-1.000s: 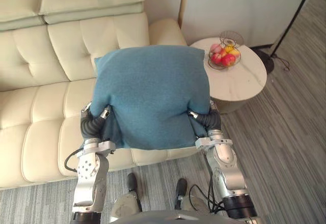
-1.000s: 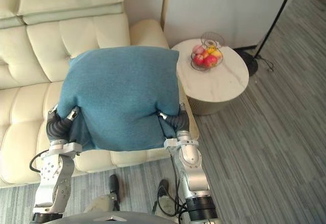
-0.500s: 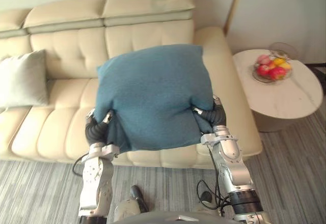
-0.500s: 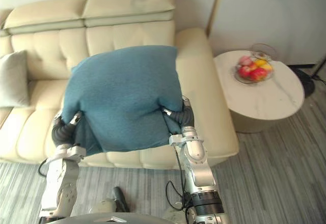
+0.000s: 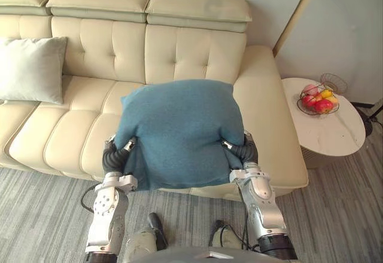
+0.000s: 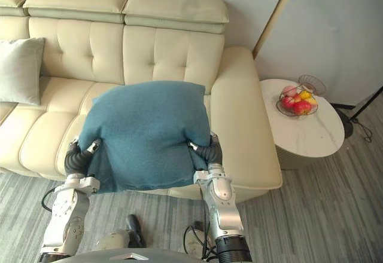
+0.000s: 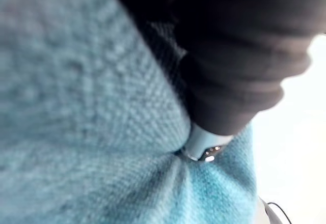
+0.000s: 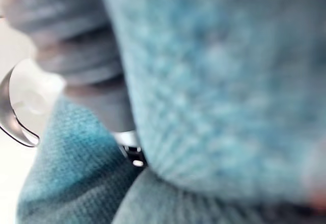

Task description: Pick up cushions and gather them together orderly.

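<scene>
Between the two arms, in front of the cream sofa [image 5: 197,48], a blue cushion [image 5: 179,131] is held up broadside, hiding part of the seat; the left robot hand [image 5: 115,155] presses into its lower left edge and the right robot hand [image 5: 244,151] into its lower right edge, the cloth puckered inward at both places; only the fingertips of each robot hand are sunk in the fabric, so whether it clutches the cushion or only pushes flat against it cannot be told. A pale grey cushion [image 5: 30,69] leans upright against the sofa's backrest at the far left, well apart from the blue one; right of the sofa stands a small round side table [image 5: 332,137] carrying a wire fruit basket [image 5: 317,98]; grey striped floor [image 5: 353,209] lies in front.
</scene>
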Robot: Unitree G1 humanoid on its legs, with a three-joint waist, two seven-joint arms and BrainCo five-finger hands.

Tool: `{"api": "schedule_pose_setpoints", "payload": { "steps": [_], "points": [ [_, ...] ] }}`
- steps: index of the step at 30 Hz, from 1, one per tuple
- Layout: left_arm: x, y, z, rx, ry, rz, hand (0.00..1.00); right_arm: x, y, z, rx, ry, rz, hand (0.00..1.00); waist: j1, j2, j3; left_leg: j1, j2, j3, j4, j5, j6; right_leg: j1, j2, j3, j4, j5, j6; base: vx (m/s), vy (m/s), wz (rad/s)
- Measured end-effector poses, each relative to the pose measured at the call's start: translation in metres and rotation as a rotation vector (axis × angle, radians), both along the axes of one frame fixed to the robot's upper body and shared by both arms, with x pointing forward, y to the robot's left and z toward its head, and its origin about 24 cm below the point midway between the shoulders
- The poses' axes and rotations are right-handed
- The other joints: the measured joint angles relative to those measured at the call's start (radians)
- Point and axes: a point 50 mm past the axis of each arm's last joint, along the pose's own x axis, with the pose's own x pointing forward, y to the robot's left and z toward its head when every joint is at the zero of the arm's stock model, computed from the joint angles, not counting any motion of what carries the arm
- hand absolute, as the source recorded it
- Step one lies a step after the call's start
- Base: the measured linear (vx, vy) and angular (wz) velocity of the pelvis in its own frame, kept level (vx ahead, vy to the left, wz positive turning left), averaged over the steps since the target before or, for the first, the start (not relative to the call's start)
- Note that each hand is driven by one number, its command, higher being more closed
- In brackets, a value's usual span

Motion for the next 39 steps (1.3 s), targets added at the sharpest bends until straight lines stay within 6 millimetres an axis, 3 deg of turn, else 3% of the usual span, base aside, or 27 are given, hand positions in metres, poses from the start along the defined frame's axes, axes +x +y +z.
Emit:
{"api": "schedule_pose_setpoints", "payload": {
  "steps": [3, 4, 7, 10, 13, 15, 18, 21, 24, 26, 27, 28, 30, 32, 39],
  "points": [
    [0.0, -0.001, 0.001, 0.015, -0.003, -0.016, 1.0, 0.0, -0.002, -0.002, 0.0, 0.01, -0.007, 1.0, 0.0, 0.003, 0.002, 0.009, -0.014, -0.053, -0.107, 0.113, -0.025, -0.003, 0.043, 0.023, -0.04, 0.043, 0.026, 0.04, -0.11, 0.27],
    [0.0, -0.004, 0.0, 0.013, 0.007, -0.033, 1.0, -0.002, -0.005, -0.004, -0.008, 0.018, -0.012, 1.0, 0.003, 0.013, 0.008, 0.012, -0.012, -0.09, -0.118, 0.152, -0.019, -0.005, 0.051, 0.023, -0.009, 0.038, 0.04, 0.06, -0.125, 0.24],
    [-0.002, -0.015, -0.003, 0.007, 0.017, -0.088, 1.0, -0.016, -0.017, -0.012, -0.028, 0.054, -0.044, 1.0, -0.005, 0.034, 0.015, 0.023, -0.007, -0.133, -0.118, 0.155, -0.024, 0.0, 0.046, -0.014, 0.065, -0.019, 0.042, 0.09, -0.144, 0.4],
    [-0.002, -0.022, -0.002, 0.007, 0.007, -0.13, 1.0, -0.027, -0.025, -0.011, -0.038, 0.052, -0.065, 1.0, -0.017, 0.056, 0.02, -0.001, 0.013, -0.15, -0.082, 0.13, -0.042, 0.004, 0.052, -0.048, 0.086, -0.072, 0.034, 0.08, -0.099, 0.36],
    [-0.01, -0.024, -0.002, -0.014, 0.008, -0.122, 1.0, -0.039, -0.025, -0.003, -0.041, 0.027, -0.065, 1.0, 0.005, 0.079, 0.034, -0.063, 0.089, -0.106, 0.16, 0.049, -0.048, 0.046, 0.074, -0.05, 0.09, -0.099, 0.023, 0.09, -0.062, -0.13],
    [-0.016, -0.023, 0.002, -0.019, -0.006, -0.125, 1.0, -0.045, -0.026, 0.001, -0.04, 0.012, -0.064, 1.0, 0.005, 0.081, 0.032, -0.106, 0.125, -0.065, 0.282, 0.042, -0.041, 0.052, 0.078, -0.047, 0.101, -0.121, 0.02, 0.07, -0.093, -0.09],
    [-0.016, -0.023, 0.01, -0.021, -0.04, -0.125, 1.0, -0.047, -0.025, 0.011, -0.041, -0.029, -0.062, 1.0, 0.035, 0.085, 0.033, -0.116, 0.167, -0.047, 0.346, 0.041, -0.04, 0.051, 0.1, 0.002, 0.098, -0.132, 0.007, 0.09, -0.07, -0.38],
    [-0.019, -0.025, 0.01, -0.047, -0.041, -0.112, 1.0, -0.048, -0.025, 0.015, -0.044, -0.042, -0.06, 1.0, 0.047, 0.083, 0.033, -0.124, 0.179, -0.101, 0.403, 0.04, -0.04, 0.064, 0.116, 0.062, 0.078, -0.118, 0.007, 0.11, -0.048, -0.56],
    [-0.021, -0.027, 0.007, -0.07, -0.031, -0.103, 1.0, -0.051, -0.027, 0.012, -0.047, -0.028, -0.065, 1.0, 0.051, 0.079, 0.035, -0.098, 0.145, -0.187, 0.325, -0.073, -0.057, 0.089, 0.119, 0.115, 0.058, -0.107, 0.006, 0.17, 0.037, -0.66],
    [-0.021, -0.028, 0.008, -0.072, -0.032, -0.106, 1.0, -0.051, -0.028, 0.011, -0.049, -0.025, -0.069, 1.0, 0.05, 0.089, 0.028, -0.088, 0.116, -0.232, 0.216, -0.062, -0.062, 0.088, 0.121, 0.15, 0.058, -0.105, 0.014, 0.16, 0.137, -0.67],
    [-0.021, -0.029, 0.007, -0.075, -0.03, -0.106, 1.0, -0.052, -0.028, 0.011, -0.05, -0.022, -0.069, 1.0, 0.053, 0.094, 0.025, -0.069, 0.114, -0.239, 0.17, -0.021, -0.058, 0.088, 0.125, 0.163, 0.057, -0.105, 0.026, 0.17, 0.216, -0.74],
    [-0.023, -0.029, 0.006, -0.073, -0.022, -0.106, 1.0, -0.053, -0.028, 0.008, -0.045, -0.01, -0.072, 1.0, 0.057, 0.093, 0.015, -0.051, 0.118, -0.246, 0.144, 0.0, -0.105, 0.09, 0.134, 0.192, 0.056, -0.113, 0.049, 0.21, 0.266, -0.57],
    [-0.022, -0.026, 0.006, -0.056, -0.021, -0.112, 1.0, -0.057, -0.025, 0.004, -0.018, 0.008, -0.085, 1.0, 0.045, 0.047, 0.003, -0.041, 0.083, -0.218, 0.135, -0.012, -0.09, 0.087, 0.095, 0.214, 0.04, -0.103, 0.072, 0.16, 0.237, -0.32],
    [-0.023, -0.024, 0.005, -0.042, -0.014, -0.116, 1.0, -0.059, -0.023, 0.002, -0.004, 0.018, -0.09, 1.0, 0.044, 0.02, -0.012, -0.031, 0.059, -0.189, 0.125, -0.02, -0.077, 0.087, 0.072, 0.238, 0.006, -0.089, 0.093, 0.08, 0.17, -0.27],
    [-0.023, -0.018, 0.001, -0.004, 0.004, -0.129, 1.0, -0.046, -0.019, -0.016, 0.016, 0.078, -0.076, 1.0, 0.034, 0.009, -0.021, -0.028, 0.027, -0.108, 0.064, -0.014, -0.06, 0.051, 0.051, 0.335, -0.109, -0.011, 0.114, -0.03, 0.104, -0.4]
  ]
}}
